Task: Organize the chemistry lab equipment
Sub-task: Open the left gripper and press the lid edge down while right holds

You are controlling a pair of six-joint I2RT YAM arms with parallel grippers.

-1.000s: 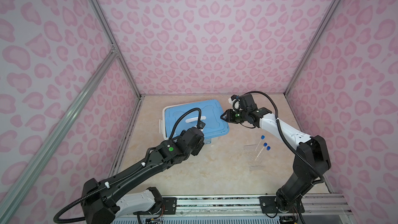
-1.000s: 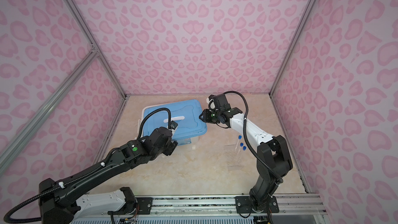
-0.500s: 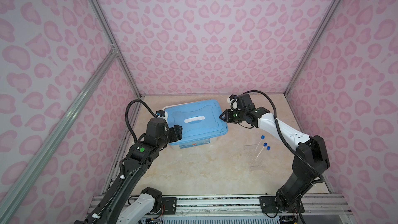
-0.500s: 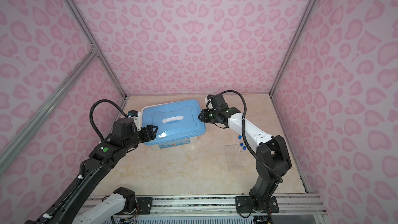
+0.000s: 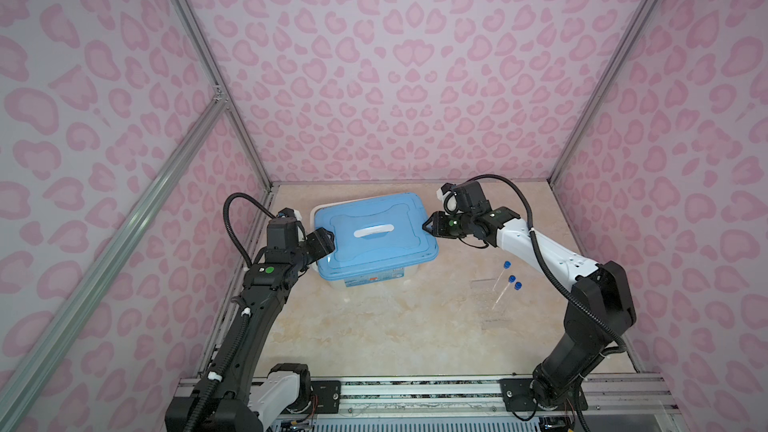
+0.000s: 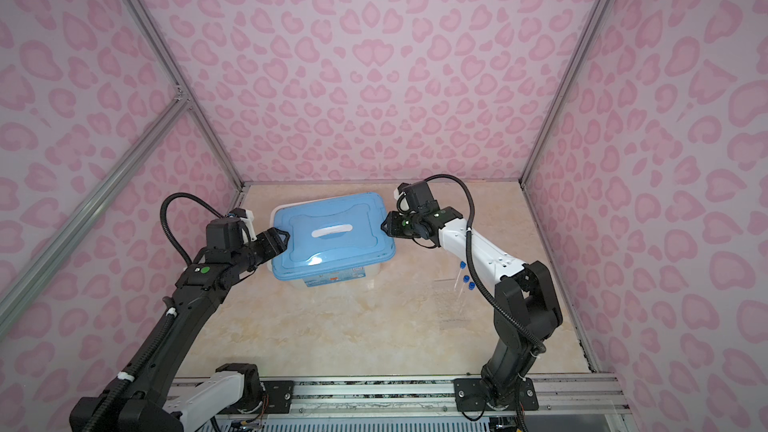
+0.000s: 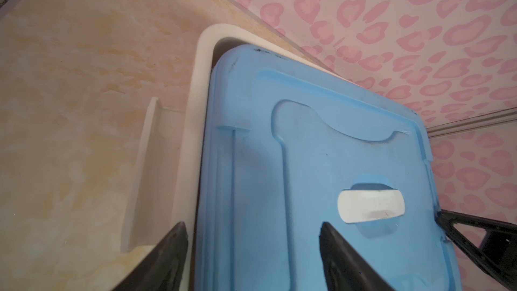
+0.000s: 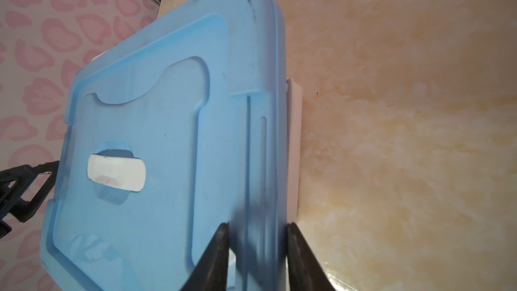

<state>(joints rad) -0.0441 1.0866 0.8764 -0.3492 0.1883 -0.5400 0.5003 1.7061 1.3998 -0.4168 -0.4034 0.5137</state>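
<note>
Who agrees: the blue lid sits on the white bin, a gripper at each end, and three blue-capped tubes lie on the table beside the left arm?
One slip: the three blue-capped tubes lie on the table beside the right arm, not the left, as both top views show. The blue lid sits on the white bin, with the left gripper and right gripper at its ends.

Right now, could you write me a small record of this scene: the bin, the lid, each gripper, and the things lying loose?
bin: large white plastic bin, mostly covered, contents hidden
lid: flat blue plastic lid with white handle, lying askew on the bin
left gripper: open, straddling the lid edge nearest it
right gripper: shut on the opposite lid edge
loose items: three long clear tubes with blue caps, on the beige table beside the right arm
</note>
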